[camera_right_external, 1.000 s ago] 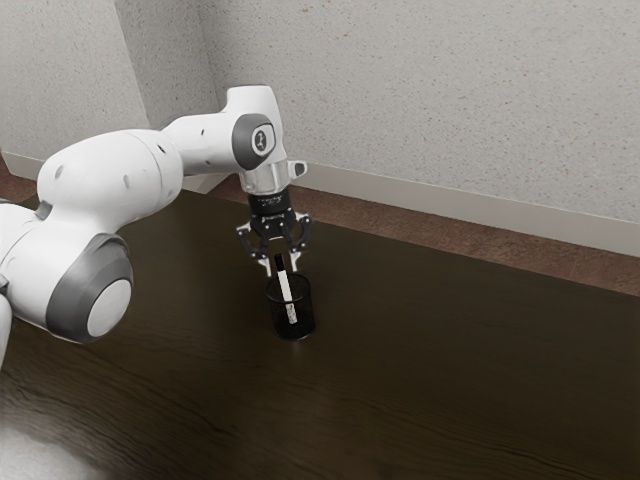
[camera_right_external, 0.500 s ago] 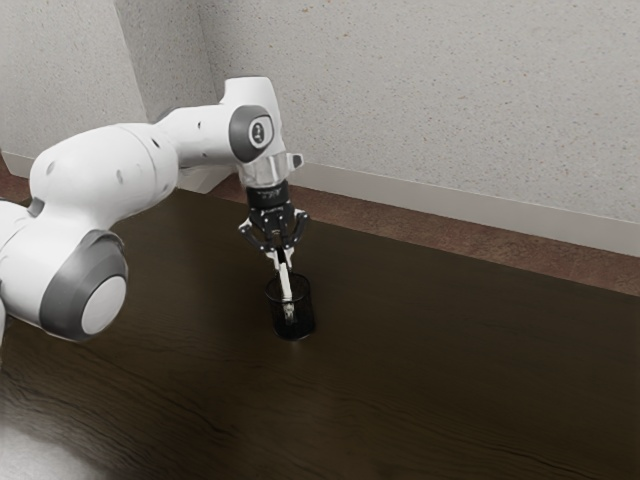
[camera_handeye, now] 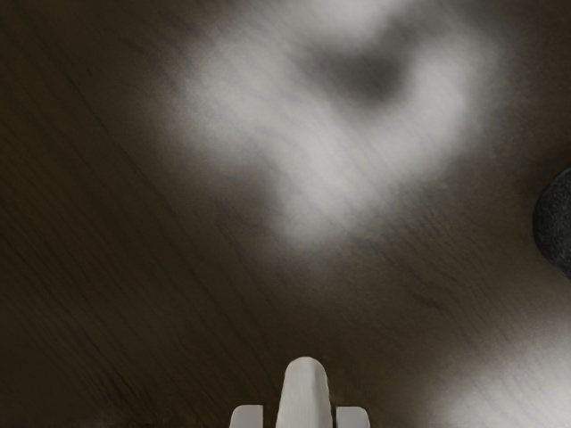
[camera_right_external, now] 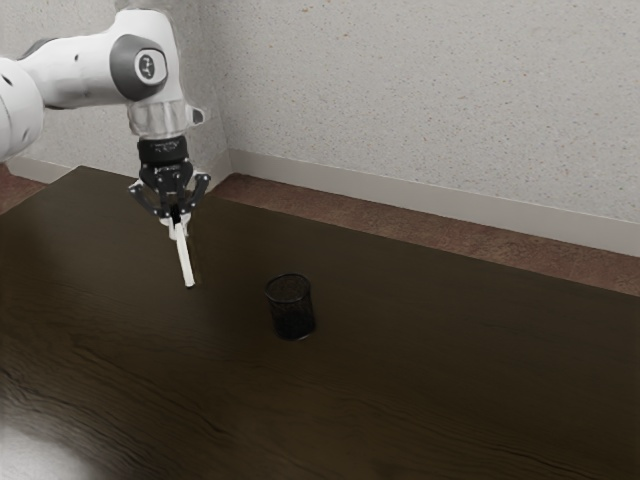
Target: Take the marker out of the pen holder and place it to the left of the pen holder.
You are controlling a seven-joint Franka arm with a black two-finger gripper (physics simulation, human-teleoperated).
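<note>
- Pinching the marker between its two fingers, our gripper has its jaws closed in on it from both sides, near the marker's dark upper end.
- We have the marker hanging below our hand, its white body leaning a little, so that the lower end sits farther toward the exterior view's right than the upper end.
- We see that lower end well above the table, not touching the wood.
- We find the pen holder, a dark mesh cup, standing upright on the table, toward the exterior view's right from our gripper. The marker is wholly outside it and well apart from it, on the side toward the exterior view's left.
- We bring our arm in from the exterior view's left, with the hand pointing down over the tabletop.
- We can make out in the wrist view the marker's pale, rounded end between our fingertips, one on either side, and part of the pen holder's dark round shape off to one side.
- We have a speckled wall and a strip of reddish-brown floor beyond the table.
</note>
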